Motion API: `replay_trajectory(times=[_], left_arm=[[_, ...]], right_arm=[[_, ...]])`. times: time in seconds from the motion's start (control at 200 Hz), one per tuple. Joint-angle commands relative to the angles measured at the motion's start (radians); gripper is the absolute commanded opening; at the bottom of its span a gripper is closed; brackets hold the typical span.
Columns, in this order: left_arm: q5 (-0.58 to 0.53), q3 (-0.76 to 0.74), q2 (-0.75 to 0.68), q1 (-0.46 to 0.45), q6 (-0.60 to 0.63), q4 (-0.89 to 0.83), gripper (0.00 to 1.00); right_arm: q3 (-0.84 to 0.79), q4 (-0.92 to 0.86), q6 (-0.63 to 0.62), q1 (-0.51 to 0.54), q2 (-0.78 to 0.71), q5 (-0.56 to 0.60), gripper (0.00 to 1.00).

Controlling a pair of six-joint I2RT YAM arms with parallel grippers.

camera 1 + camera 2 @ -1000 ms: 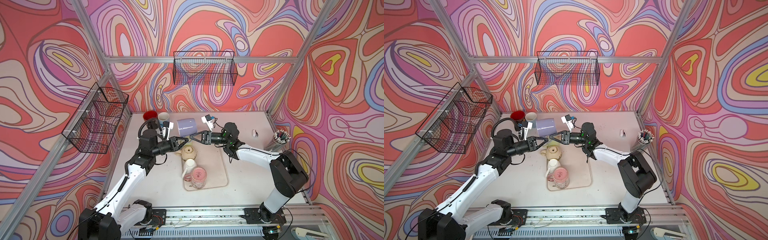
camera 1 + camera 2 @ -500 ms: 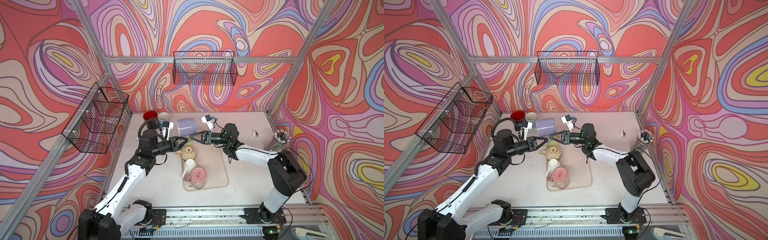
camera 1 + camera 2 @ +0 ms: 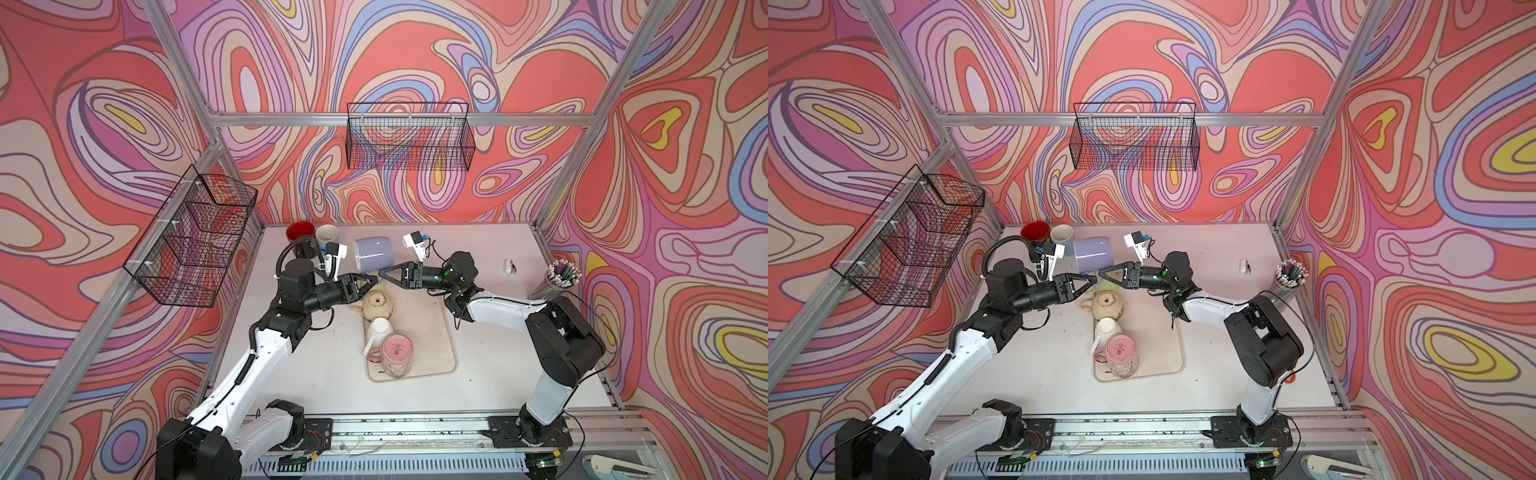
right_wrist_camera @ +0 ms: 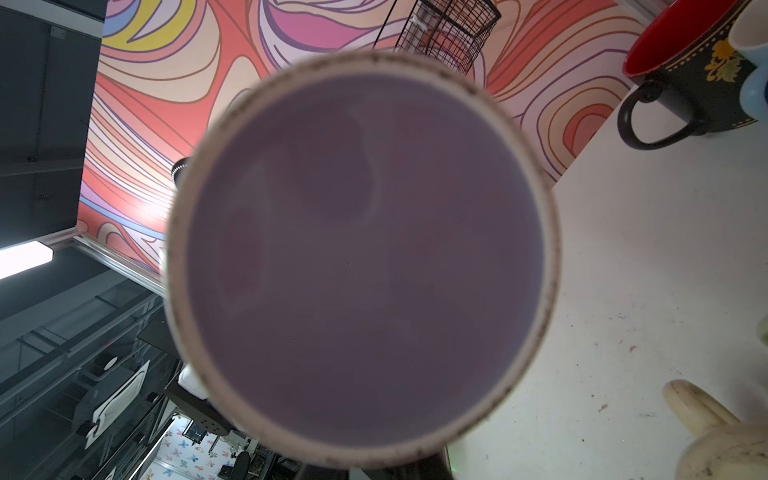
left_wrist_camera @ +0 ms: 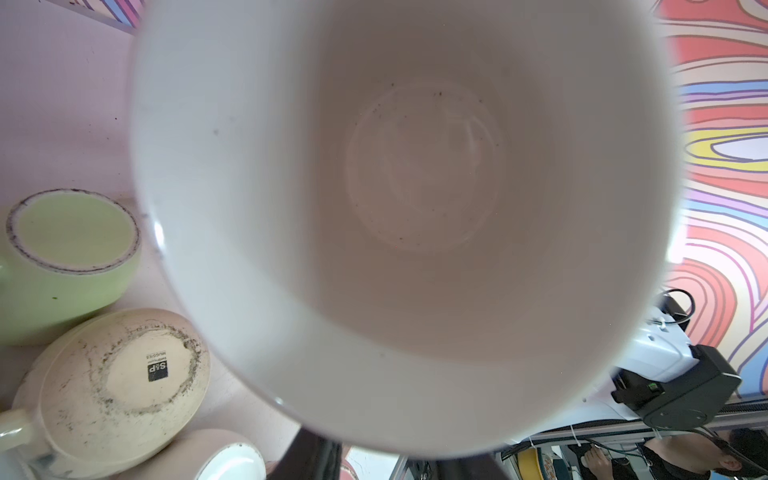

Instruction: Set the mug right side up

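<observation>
The lavender mug [image 3: 374,253] [image 3: 1093,254] hangs on its side in the air above the back of the table. Its white inside [image 5: 415,187] faces the left wrist camera, and its purple base [image 4: 365,249] fills the right wrist view. Both grippers meet tip to tip just under it. My right gripper [image 3: 381,275] [image 3: 1100,274] is shut on the mug's underside; what exactly it pinches is hidden. My left gripper [image 3: 375,282] [image 3: 1094,281] is at the rim with its fingers [image 5: 316,457] apart.
Below the grippers, a beige tray [image 3: 432,332] holds an upside-down cream mug [image 3: 376,303], a white mug [image 3: 379,330] and a pink mug [image 3: 397,353]. A red-and-black mug [image 3: 300,232] and a white mug [image 3: 327,235] stand at the back left. A pen cup [image 3: 561,274] stands far right.
The left gripper's fingers have spread apart at the mug's rim. The mug and the right gripper have stayed where they were.
</observation>
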Motion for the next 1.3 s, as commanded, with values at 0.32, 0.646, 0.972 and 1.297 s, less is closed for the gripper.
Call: replay_trajectory(times=[0.32, 0.646, 0.972, 1.297], left_arm=[[-0.001, 0.016, -0.023, -0.001, 0.018, 0.007, 0.20], [0.002, 0.014, -0.021, -0.002, 0.017, 0.014, 0.00], [-0.053, 0.020, -0.028, -0.002, 0.049, -0.041, 0.00], [-0.199, 0.078, -0.027, -0.002, 0.119, -0.183, 0.00]], right_arm=[[0.029, 0.100, -0.001, 0.022, 0.031, 0.014, 0.00], [0.040, 0.060, -0.024, 0.027, 0.033, 0.014, 0.00], [0.047, -0.107, -0.128, 0.021, 0.001, 0.018, 0.32], [-0.044, -0.294, -0.267, -0.014, -0.096, 0.093, 0.60]])
